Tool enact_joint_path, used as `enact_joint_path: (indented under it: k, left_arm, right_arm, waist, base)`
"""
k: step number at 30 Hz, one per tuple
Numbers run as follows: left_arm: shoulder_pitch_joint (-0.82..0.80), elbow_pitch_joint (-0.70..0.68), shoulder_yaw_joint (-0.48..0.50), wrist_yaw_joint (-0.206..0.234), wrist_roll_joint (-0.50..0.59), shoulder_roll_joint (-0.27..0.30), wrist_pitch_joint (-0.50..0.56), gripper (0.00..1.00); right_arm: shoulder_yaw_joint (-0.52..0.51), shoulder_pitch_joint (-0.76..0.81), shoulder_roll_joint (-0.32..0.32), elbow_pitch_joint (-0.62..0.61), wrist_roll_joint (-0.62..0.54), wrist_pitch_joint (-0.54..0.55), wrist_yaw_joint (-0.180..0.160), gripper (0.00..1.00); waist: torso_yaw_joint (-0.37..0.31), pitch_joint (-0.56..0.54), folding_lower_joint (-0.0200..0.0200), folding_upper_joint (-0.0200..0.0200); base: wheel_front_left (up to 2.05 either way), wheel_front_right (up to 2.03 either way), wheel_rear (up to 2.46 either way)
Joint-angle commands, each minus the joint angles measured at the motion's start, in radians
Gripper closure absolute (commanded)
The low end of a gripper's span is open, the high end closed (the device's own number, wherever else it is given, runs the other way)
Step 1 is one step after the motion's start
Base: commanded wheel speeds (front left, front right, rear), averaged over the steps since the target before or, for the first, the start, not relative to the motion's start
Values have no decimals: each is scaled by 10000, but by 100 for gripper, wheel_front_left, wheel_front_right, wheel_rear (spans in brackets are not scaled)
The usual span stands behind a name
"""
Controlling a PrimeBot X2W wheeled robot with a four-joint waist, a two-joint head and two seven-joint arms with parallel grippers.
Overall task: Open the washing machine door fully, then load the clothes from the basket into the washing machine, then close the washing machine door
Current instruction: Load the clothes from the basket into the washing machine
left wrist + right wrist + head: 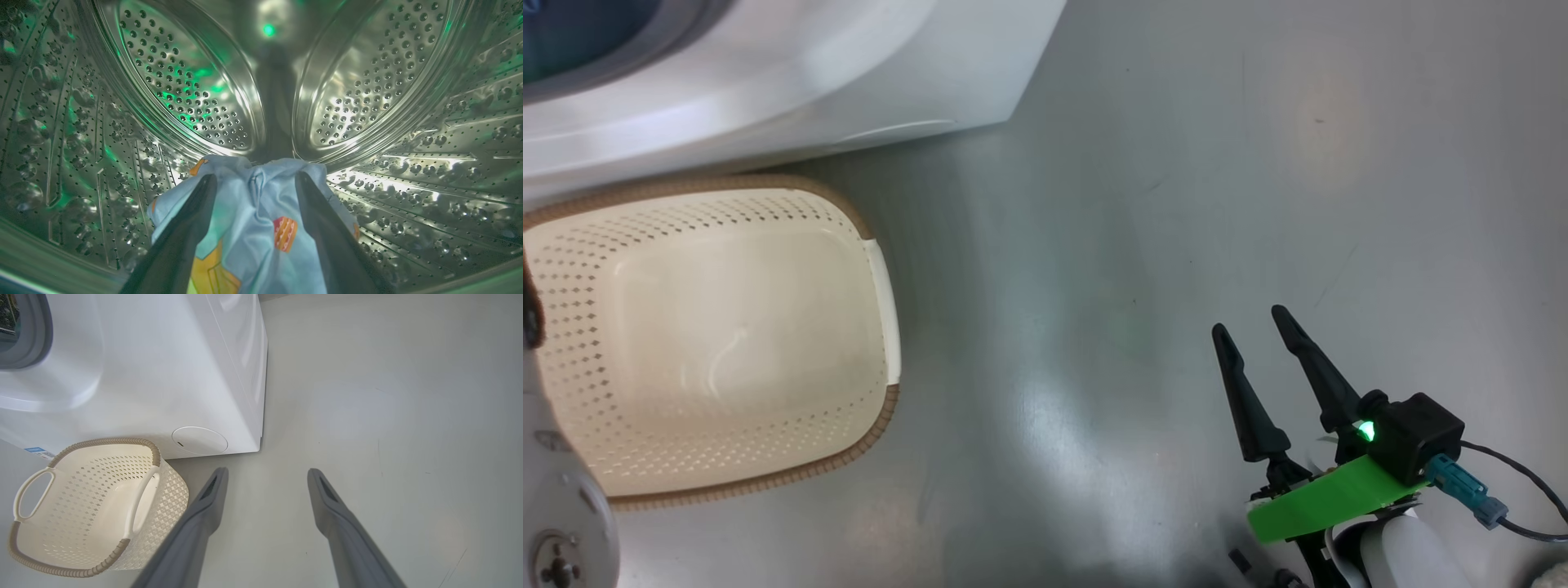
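Head view: our right hand (1251, 322), fingers apart and empty, sits at 4 o'clock. The basket (882, 425) at 8 o'clock holds nothing.

Left wrist view: our left hand (256, 175) is spread astride the blue garment (253, 228), which lies in the drum (184, 94). We judge the cloth could snag a finger on withdrawal.

Right wrist view: the blue label (32, 449) on the washing machine (163, 375), at 9 o'clock, is unreadable.

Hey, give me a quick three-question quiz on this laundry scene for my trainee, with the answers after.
1. True or false: the basket holds clothes.
2. Where is the light blue garment? A in the steel drum; B on a shelf; C in the basket.
3. Fill in: the right gripper's fingers stand ____.
Key: 1 false; 2 A; 3 apart.
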Motion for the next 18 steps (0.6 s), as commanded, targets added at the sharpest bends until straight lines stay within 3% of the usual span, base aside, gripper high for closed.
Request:
enact_joint_path:
  k: [1, 18]
  left_arm:
    - [269, -204, -26, -26, -40, 377, -21, 0]
    - [1747, -1388, -460, -88, -130, -87, -21, 0]
  right_arm:
    - [186, 52, -26, -138, -2, -48, 16, 0]
    - [-59, -163, -26, -40, -41, -48, 16, 0]
  waist:
    - [81, -117, 0, -1]
    - [610, -588, 0, -1]
  base:
    - [0, 0, 0]
    - [0, 0, 0]
